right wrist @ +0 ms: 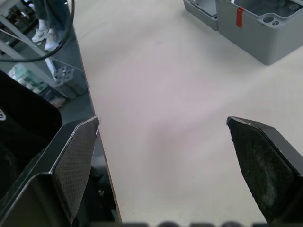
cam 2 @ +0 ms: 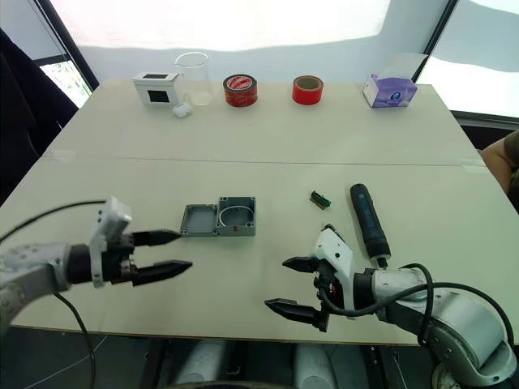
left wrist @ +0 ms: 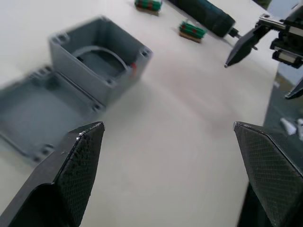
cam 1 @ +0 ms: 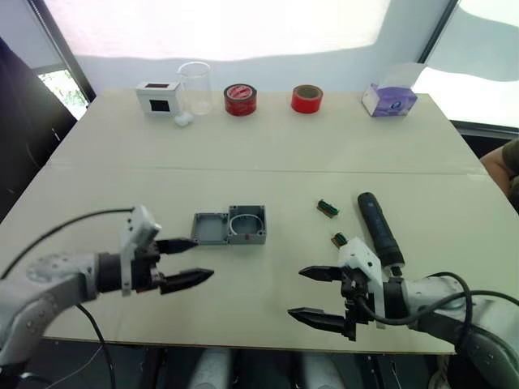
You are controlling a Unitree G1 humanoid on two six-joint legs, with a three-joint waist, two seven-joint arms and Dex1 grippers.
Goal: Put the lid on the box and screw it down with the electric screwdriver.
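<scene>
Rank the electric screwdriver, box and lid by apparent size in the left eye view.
1. Electric screwdriver, longest by far.
2. Box.
3. Lid, slightly smaller than the box; they lie side by side, so the comparison is fair.

Daylight glared, overexposed, off the wall (cam 1: 219, 28) at twelve o'clock; the left wrist view looked blurred, perhaps by motion.
</scene>
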